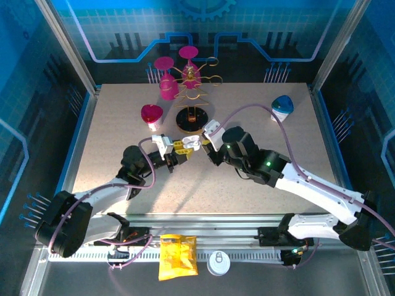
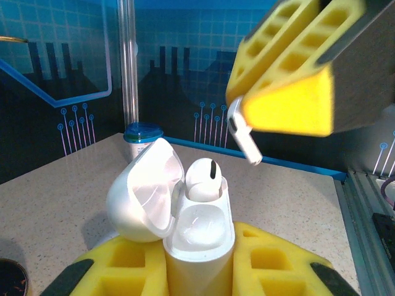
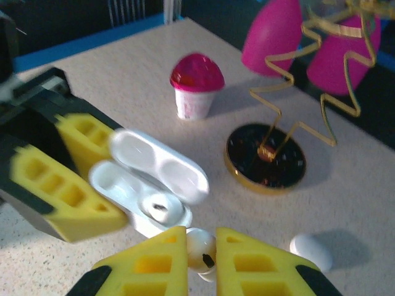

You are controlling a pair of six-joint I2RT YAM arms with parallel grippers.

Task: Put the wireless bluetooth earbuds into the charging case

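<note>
White-and-black jointed arms (image 1: 102, 196), purple cables (image 1: 247, 106), left pincer (image 1: 183, 147) and right pincer (image 1: 204, 143) padded yellow

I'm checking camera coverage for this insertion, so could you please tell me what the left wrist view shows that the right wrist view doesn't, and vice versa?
Left wrist view alone: a blue-lidded cup behind the case.
Right wrist view alone: a pink-lidded cup, pink glasses, and a white pebble-like piece.
Both: part of a gold wire stand, the open charging case gripped by the left gripper, the seated earbud in one socket, and the held earbud in the right gripper.
</note>
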